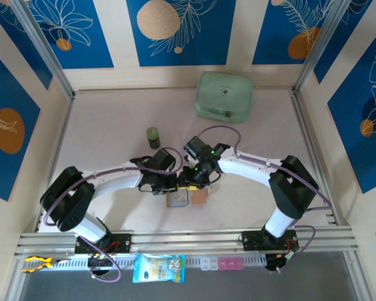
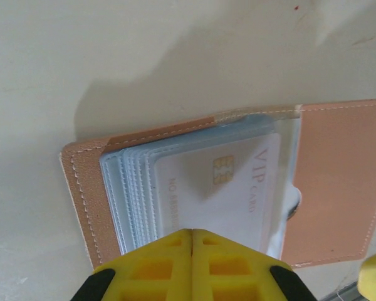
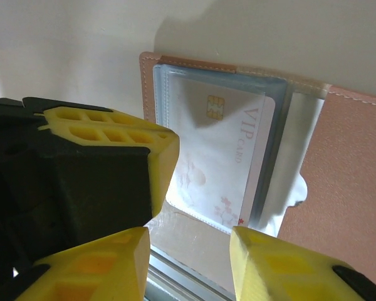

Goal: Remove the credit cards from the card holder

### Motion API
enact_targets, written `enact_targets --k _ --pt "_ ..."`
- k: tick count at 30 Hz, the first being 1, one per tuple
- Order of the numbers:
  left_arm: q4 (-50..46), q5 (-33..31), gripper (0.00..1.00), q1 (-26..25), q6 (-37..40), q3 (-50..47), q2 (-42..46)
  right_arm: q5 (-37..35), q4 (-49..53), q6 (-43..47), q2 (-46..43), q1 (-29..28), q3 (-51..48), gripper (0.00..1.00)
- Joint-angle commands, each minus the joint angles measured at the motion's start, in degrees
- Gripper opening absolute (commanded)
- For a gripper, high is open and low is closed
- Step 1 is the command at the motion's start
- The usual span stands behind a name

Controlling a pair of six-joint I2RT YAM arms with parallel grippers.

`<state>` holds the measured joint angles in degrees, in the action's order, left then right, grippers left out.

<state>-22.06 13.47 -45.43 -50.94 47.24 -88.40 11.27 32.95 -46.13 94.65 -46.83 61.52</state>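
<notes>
Just beyond closed left hand [image 2: 192, 236], spread card holder [image 2: 338, 182]; right hand [image 3: 189, 244], jaws apart, at its edge.

From above, the card holder [image 1: 199, 197] shows much of itself below the grippers [image 1: 250, 164], with the pale sleeves and the tan right flap in sight. In the left wrist view, the left claw [image 2: 192, 241] covers the lower edge of the credit card [image 2: 238, 188], and the flap runs off the right edge. The sleeves [image 2: 122, 188] behind show edges only, so their contents cannot be told. The card's small print is blurred.

Soft overhead light; top view sharp, wrist-view foregrounds blurred and shadowed.
</notes>
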Motion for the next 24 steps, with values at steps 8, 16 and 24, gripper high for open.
enact_targets --k 8,16,24 --pt "-2.1 -2.2 0.05 -0.6 0.5 -1.3 -1.2 5.8 -7.7 -0.5 1.1 1.5 -5.9 0.35" --pt "-3.1 -3.4 0.05 -0.6 0.8 -1.1 -1.2 9.1 -12.5 -1.3 1.5 3.1 -9.3 0.26" --pt "-2.9 -3.5 0.05 -0.6 0.8 -1.1 -1.0 9.4 -14.5 -1.4 2.6 3.4 -10.0 0.19"
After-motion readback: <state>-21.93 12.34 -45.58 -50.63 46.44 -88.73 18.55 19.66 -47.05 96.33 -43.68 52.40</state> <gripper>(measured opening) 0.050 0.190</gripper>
